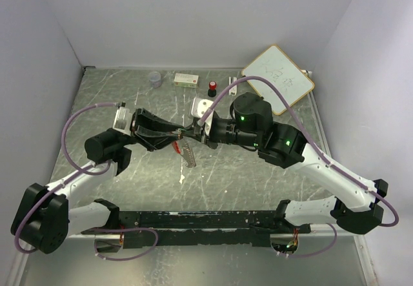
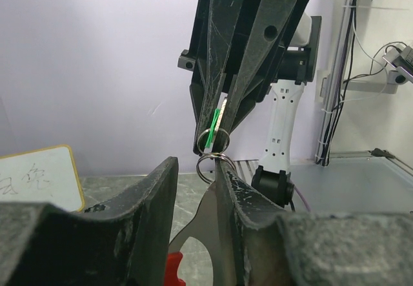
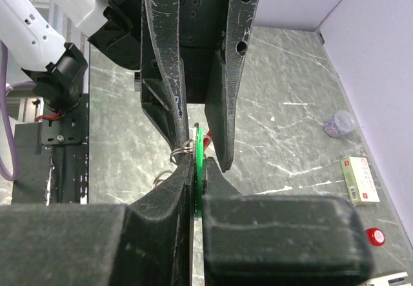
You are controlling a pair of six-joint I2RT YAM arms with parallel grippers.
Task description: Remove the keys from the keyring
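Both grippers meet above the table's middle. My right gripper (image 1: pixel 197 131) (image 3: pixel 200 163) is shut on the bright green key (image 3: pixel 201 149) (image 2: pixel 215 118), held edge-on between its pads. Small wire rings (image 2: pixel 213 160) (image 3: pixel 183 148) link it to the rest. My left gripper (image 1: pixel 175 133) (image 2: pixel 195 170) is open. A silver key blade (image 2: pixel 210 234) lies against its right finger, with a gap to the left finger. The red key (image 1: pixel 175 146) (image 2: pixel 173 266) dangles below. The silver key hangs down toward the table.
At the back stand a small clear cup (image 1: pixel 155 78), a white box (image 1: pixel 186 79) and a red-and-black knob (image 1: pixel 211 91). A whiteboard (image 1: pixel 279 79) leans at the back right. Walls close in on the left, back and right.
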